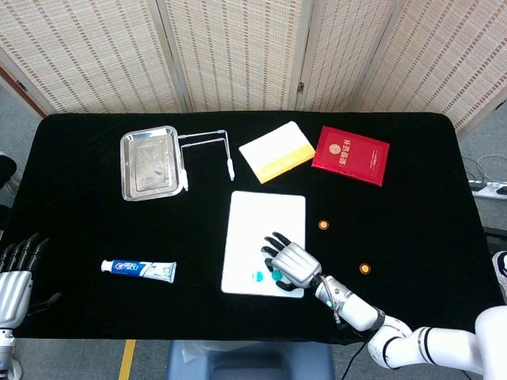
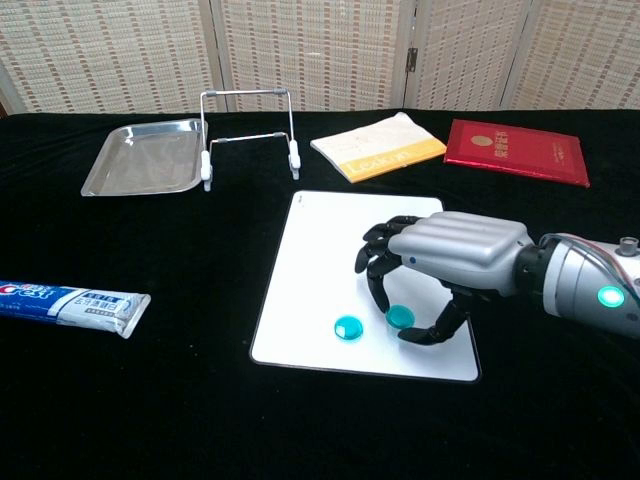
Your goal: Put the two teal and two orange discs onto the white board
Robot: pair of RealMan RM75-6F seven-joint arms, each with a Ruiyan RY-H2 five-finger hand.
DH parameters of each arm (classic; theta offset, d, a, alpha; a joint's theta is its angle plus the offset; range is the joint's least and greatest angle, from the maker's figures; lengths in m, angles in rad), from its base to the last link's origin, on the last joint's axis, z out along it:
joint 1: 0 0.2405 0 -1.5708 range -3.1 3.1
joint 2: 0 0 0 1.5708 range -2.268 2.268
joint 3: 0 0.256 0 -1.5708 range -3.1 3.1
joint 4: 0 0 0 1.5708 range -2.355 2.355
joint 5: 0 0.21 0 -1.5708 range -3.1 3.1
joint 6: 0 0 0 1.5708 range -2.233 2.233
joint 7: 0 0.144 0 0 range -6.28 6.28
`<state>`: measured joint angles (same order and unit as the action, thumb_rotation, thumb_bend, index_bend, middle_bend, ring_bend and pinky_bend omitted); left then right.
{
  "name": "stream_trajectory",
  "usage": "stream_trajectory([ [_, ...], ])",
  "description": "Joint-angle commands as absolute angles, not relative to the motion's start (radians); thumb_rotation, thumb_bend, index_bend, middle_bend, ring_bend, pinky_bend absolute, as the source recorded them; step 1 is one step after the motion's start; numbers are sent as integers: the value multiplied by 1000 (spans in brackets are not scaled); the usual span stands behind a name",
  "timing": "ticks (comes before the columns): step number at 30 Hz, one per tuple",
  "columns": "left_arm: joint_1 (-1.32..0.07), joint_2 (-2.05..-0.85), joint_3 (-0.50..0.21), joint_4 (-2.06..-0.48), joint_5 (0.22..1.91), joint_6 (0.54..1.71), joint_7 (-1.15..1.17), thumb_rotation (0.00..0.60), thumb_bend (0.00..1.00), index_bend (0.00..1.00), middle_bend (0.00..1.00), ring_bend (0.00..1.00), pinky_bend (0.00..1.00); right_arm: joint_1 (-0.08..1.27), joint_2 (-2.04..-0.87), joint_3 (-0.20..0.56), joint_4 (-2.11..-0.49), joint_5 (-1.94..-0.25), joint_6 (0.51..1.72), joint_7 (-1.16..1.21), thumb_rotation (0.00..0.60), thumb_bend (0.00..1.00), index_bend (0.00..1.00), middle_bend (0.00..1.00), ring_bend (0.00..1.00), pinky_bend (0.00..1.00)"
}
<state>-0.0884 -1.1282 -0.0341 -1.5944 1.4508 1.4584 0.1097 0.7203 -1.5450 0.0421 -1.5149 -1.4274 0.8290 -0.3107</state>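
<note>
Left hand at lower left edge of head view, fingers apart, holding nothing, clear of table items. Right hand at lower centre-right of chest view, above near right corner of white board; fingers curled down around second teal disc, which is held between thumb and finger just above board. First teal disc just left of it, on board. Two orange discs on black cloth right of board. Toothpaste tube at left. Metal tray upper left.
</note>
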Motion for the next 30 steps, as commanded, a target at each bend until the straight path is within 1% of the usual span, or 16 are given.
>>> stream_trajectory([
  [1,-90,-1130,-35,-1592,1451,1457,108,600,149,0,0,0,0,721,-1548,37,-1513,-1429,831,-313,529,410,539,215,28,0],
  [7,-91,-1133,-36,-1586,1452,1456,104,600,148,0,0,0,0,722,-1553,29,-1511,-1432,837,-323,531,410,525,208,29,0],
  [9,-90,-1134,-36,-1584,1451,1455,102,600,148,0,0,0,0,723,-1554,26,-1511,-1433,839,-327,532,410,500,203,31,0],
  [14,-90,-1137,-36,-1579,1450,1454,98,600,148,0,0,0,0,720,-1546,15,-1521,-1434,842,-339,530,410,399,189,16,0],
  [20,-94,-1137,-37,-1577,1452,1449,99,600,149,0,0,0,0,708,-1528,8,-1539,-1441,872,-354,530,410,337,181,13,0],
  [25,-97,-1136,-38,-1579,1453,1447,100,600,148,0,0,0,0,655,-1477,9,-1560,-1450,974,-349,531,409,340,181,17,0],
  [30,-107,-1139,-40,-1583,1456,1435,108,600,148,0,0,0,0,572,-1402,-13,-1573,-1428,1066,-326,532,409,382,181,15,0],
])
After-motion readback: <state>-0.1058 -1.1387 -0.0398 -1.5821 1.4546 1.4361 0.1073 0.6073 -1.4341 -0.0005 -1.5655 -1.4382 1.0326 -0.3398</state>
